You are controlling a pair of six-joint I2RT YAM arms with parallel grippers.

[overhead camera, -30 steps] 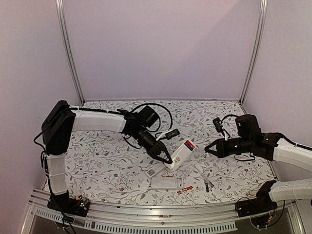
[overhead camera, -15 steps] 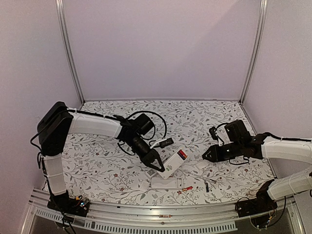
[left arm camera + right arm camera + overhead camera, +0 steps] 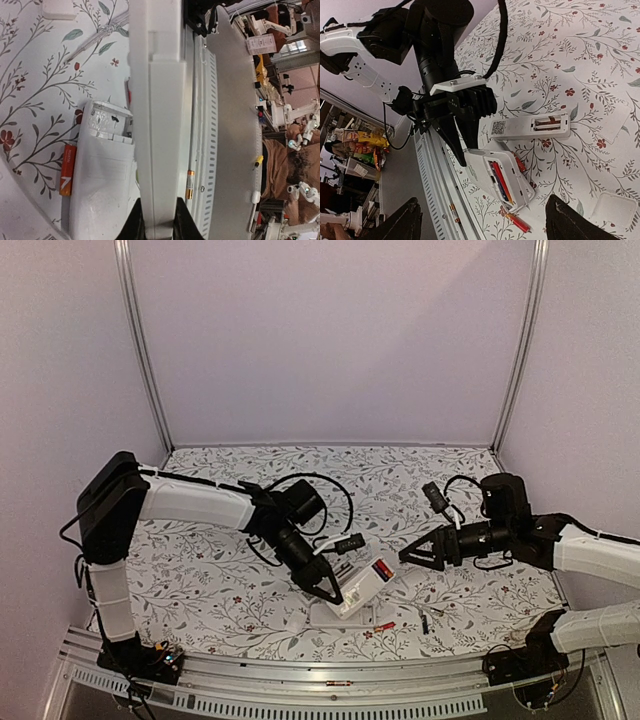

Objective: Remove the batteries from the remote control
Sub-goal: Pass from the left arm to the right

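Right claw [image 3: 408, 557] spread wide and empty, just beside the remote [image 3: 362, 582].
My left claw [image 3: 333, 593] pinches that remote, tilted, open side up; batteries [image 3: 501, 182] sit inside. I'd drop one finger behind a cell's end and lever gently, left holding firm.

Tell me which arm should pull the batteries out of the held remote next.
Right, I'd say. The right gripper is open and faces the batteries in the remote, which the left gripper is shut on.

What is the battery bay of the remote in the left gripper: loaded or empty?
Loaded: the right wrist view shows red and dark batteries lying in the uncovered bay of the held remote.
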